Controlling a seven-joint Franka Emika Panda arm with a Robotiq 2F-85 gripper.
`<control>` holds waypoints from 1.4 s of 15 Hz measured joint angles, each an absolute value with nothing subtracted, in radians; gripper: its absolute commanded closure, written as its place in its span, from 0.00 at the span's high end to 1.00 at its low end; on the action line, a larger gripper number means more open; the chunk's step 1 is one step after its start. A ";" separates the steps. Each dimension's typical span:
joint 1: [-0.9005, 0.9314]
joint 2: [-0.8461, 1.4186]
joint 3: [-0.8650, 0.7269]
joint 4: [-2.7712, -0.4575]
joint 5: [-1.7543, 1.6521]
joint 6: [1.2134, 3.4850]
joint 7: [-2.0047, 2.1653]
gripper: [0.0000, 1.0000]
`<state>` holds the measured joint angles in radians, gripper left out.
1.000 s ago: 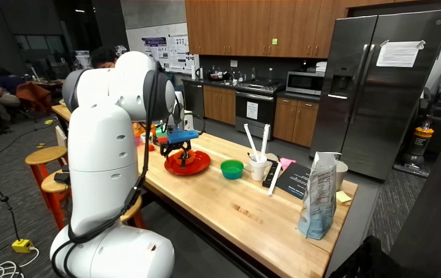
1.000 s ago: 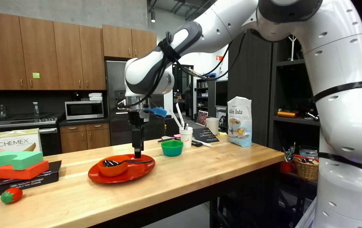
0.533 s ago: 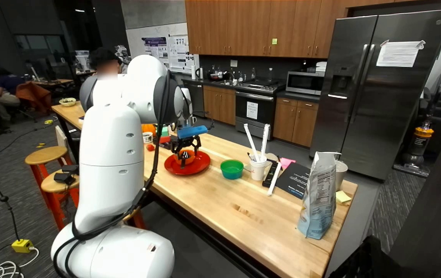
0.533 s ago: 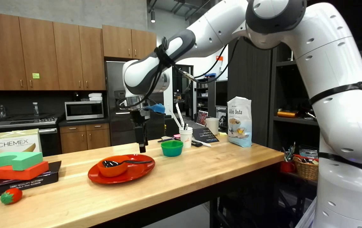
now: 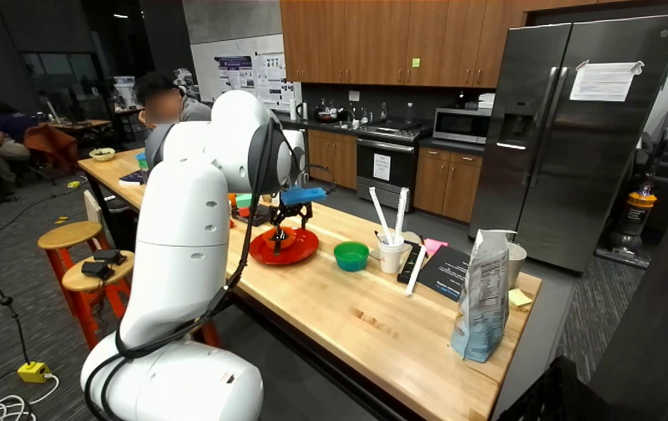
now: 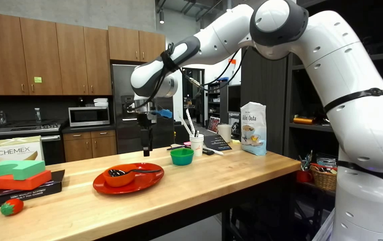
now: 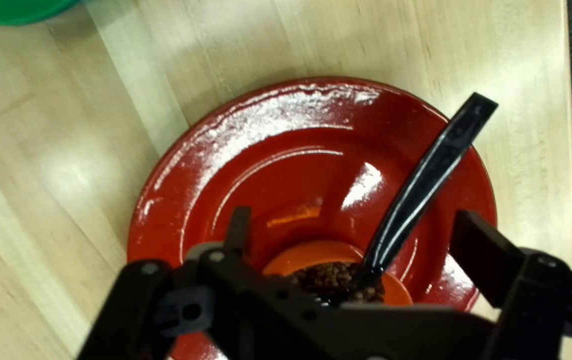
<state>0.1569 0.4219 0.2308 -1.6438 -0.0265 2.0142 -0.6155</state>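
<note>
- Pincer (image 7: 353,225): wide, its fingers (image 7: 483,255) well apart and pointed down. In an exterior view the tips hang above the plate (image 6: 146,179), with a gap between.
- Spoon (image 7: 416,190): black. Its head sits in the orange bowl (image 6: 119,181); its handle crosses the bowl's rim and slants out over the plate. In the wrist view the handle appears between the fingers, apart from both.
- Orange bowl: upright on the plate, off-centre. Brown grains (image 7: 336,272) seen inside, partly masked by the pincer's body.
- Plate: red, flat on the wooden bench (image 5: 334,304).
- Green bowl (image 6: 182,160): upright near the plate, apart from it.
- Cup (image 5: 390,262): white, near the green bowl; white straws (image 5: 378,210) lean in it.
- Card (image 5: 445,272): black, flat, near the cup.
- Bag (image 6: 253,129): oats, upright, near the mug (image 6: 225,133).
- Across the plate from the green bowl: green block (image 6: 27,170) upon red block (image 6: 20,183) upon black box (image 6: 44,191); strawberry (image 6: 12,206) just beside the stack.
</note>
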 measured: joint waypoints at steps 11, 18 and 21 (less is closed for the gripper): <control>0.175 0.434 0.272 -1.582 0.078 1.874 -0.645 1.00; 0.200 0.441 0.276 -1.582 0.083 1.838 -0.613 1.00; 0.217 0.439 0.276 -1.580 0.081 1.824 -0.560 1.00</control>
